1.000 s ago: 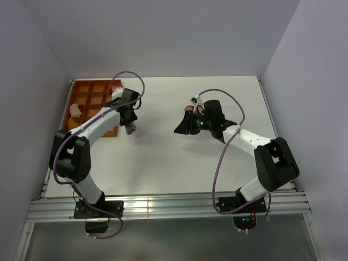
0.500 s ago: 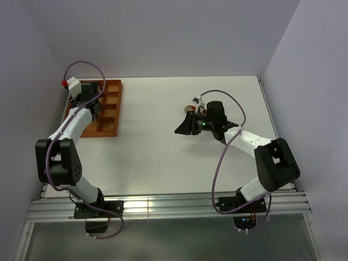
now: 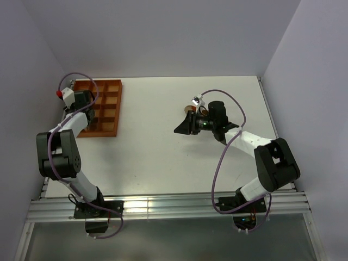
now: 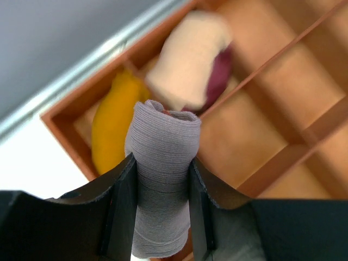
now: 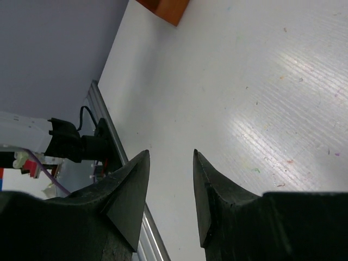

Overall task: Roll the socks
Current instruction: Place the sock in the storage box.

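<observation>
**Grey sock held over the tray**

The left gripper [image 4: 161,163] is holding a rolled-up grey sock of ribbed cloth [image 4: 163,136]. Its two black fingers [image 4: 126,201] are partly closed and press on both sides of the roll. The roll stands up straight between them, and its top sticks out past the fingertips. A little bit of red shows inside the top of the roll.

The sock is up in the air over an orange-brown wooden tray with many small boxes [image 3: 109,109]. The tray sits at the far left of the white table [image 3: 152,157]. Under the sock, one corner box of the tray has a soft yellow bundle [image 4: 111,130] in it. The box next to it has a soft bundle that is cream and dark red [image 4: 190,65]. Both look blurry. You cannot tell which box the grey sock is right above.

The right gripper [image 5: 171,157] is well away from the tray, near the middle of the table. Its fingers are apart, and only bare table shows between them. It is tipped on its side and points to the left.
</observation>
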Controlling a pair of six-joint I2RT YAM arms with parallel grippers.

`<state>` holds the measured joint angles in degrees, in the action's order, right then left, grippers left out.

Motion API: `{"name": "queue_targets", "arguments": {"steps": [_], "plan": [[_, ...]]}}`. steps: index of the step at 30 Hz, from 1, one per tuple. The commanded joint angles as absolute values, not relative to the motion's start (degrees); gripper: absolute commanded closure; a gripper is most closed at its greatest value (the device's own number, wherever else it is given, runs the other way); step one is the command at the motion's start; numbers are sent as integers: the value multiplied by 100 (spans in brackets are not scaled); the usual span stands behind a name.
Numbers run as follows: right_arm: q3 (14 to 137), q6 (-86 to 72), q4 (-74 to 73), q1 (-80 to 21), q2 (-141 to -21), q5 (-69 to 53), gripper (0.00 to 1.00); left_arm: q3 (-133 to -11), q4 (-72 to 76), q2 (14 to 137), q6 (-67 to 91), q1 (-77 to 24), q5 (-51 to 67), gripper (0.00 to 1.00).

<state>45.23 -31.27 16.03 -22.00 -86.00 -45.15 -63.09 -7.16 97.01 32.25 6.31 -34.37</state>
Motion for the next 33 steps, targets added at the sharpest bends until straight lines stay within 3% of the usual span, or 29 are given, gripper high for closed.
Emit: {"name": "queue_targets", "arguments": {"steps": [1,10,20,33], "plan": [[4421,-3339,2205,-2136,-8490,-4842,55,-6047,-518,9483,3594,659,-3551,100],[4368,-3489,2452,-2118,-8578,-4992,55,-5801,-510,9545,4280,650,-3814,100],[4315,-3630,2672,-2101,-8675,-5071,56,-5423,509,9132,3876,572,-3858,100],[4193,-3902,3102,-2039,-8754,-5282,56,-5537,984,9483,3253,360,-4297,100]]}}
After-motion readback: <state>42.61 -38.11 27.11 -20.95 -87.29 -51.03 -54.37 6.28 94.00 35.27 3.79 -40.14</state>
